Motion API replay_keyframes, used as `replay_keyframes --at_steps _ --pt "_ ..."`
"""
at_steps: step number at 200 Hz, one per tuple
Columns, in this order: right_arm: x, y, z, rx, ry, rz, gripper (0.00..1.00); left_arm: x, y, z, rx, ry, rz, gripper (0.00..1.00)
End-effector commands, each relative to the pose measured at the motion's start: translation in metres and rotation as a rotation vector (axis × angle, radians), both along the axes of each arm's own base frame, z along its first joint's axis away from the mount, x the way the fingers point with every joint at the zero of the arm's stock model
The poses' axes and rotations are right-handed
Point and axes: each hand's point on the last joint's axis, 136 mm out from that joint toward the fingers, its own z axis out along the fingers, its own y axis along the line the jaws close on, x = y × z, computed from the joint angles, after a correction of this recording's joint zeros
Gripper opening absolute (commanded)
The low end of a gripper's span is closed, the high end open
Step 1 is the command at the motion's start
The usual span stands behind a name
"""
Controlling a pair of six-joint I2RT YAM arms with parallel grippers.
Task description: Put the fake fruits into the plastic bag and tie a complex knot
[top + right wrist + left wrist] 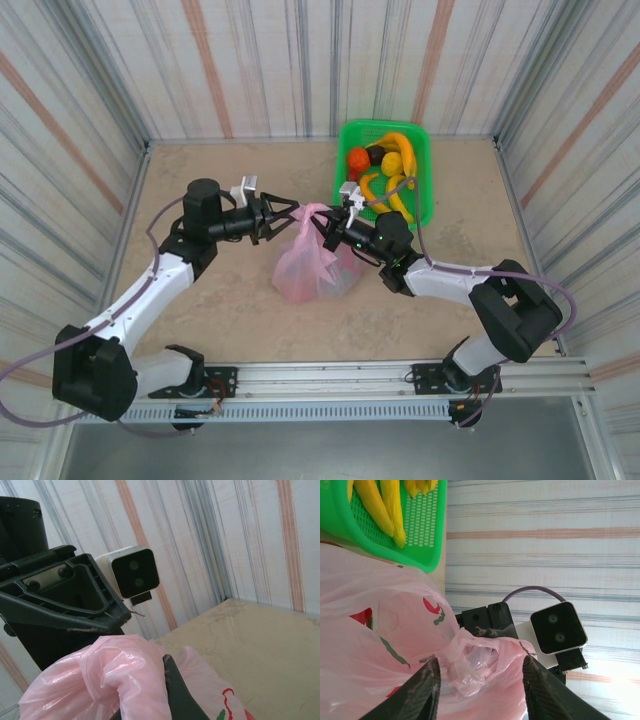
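ROBOT ARMS CLOSE ON BAG: A pink bag [312, 265] sits on the surface [240, 170] between two robot arms, its bunched neck [313, 212] raised at its far end, its long axis running from that neck back toward the arms' bases. The right jaws are clamped tight on the neck from the right side, with pink film crumpled around one finger [176, 690] in the right wrist view. The left jaws stand part open at the neck's left, their two fingers [427, 690] on either side of the gathered film; whether the pads touch it cannot be told. Red and green printed marks [434, 607] dot the film, and a reddish shape shows through its lower right. Just beyond the bag to the right, a green basket [385, 124] holds fruits [372, 186]: yellow bananas [398, 165] lying lengthwise front to back, an orange piece [358, 158] and a dark one [378, 152]
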Motion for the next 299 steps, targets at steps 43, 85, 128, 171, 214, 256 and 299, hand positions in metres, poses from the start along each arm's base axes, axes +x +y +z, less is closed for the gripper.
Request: replay_keyframes --at_steps 43,85,128,171,214,256,299 --pt "-0.009 0.001 0.01 0.017 -0.028 0.026 0.0 0.006 -0.006 -0.004 -0.02 0.002 -0.01 0.29" --pt "-0.008 0.001 0.009 0.015 -0.026 0.027 0.0 0.006 -0.006 -0.004 -0.02 0.002 -0.008 0.16" --pt "-0.009 0.001 0.008 0.009 -0.025 0.026 0.0 0.005 -0.007 -0.004 -0.016 0.003 -0.008 0.04" --pt "-0.008 0.0 0.009 0.007 -0.027 0.019 0.0 0.005 -0.007 -0.005 -0.011 0.003 -0.006 0.0" --pt "-0.009 -0.003 0.009 -0.011 -0.03 0.009 0.16 0.004 -0.01 -0.006 -0.011 0.004 -0.014 0.0" --pt "-0.01 -0.017 0.005 -0.051 -0.025 -0.024 0.33 0.005 -0.016 -0.006 -0.012 0.0 -0.029 0.0" --pt "-0.013 -0.034 -0.002 -0.107 -0.009 -0.055 0.52 0.007 -0.018 -0.006 -0.013 0.0 -0.031 0.0"
